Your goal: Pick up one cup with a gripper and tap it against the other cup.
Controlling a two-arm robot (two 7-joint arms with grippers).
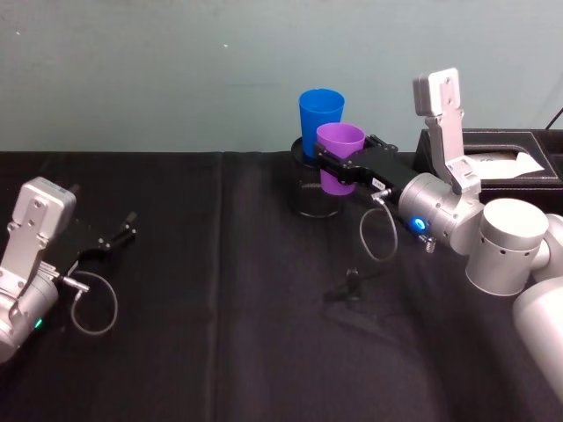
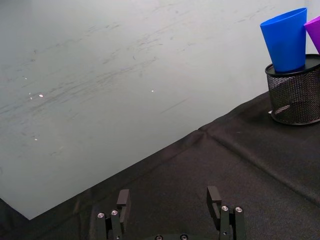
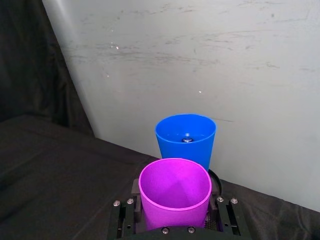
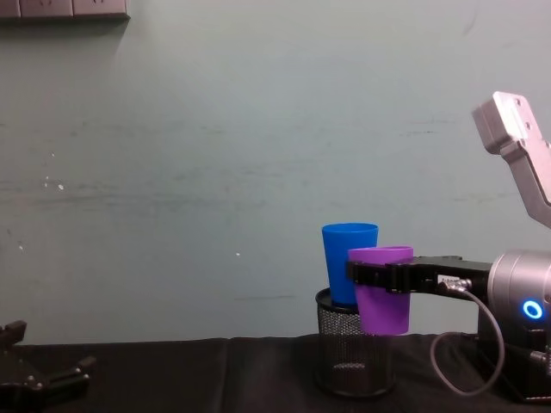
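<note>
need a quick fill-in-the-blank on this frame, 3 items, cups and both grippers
1. The right gripper is ____ on the purple cup.
2. The blue cup stands on the black mesh holder, ____ the purple cup as the head view sees it.
3. The left gripper holds nothing and its fingers are ____.
Missing words: shut; behind; open.

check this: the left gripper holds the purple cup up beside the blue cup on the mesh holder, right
Wrong arm. The head view shows the right gripper holding the purple cup up beside the blue cup on the mesh holder; the left gripper is open, low on the left.
</note>
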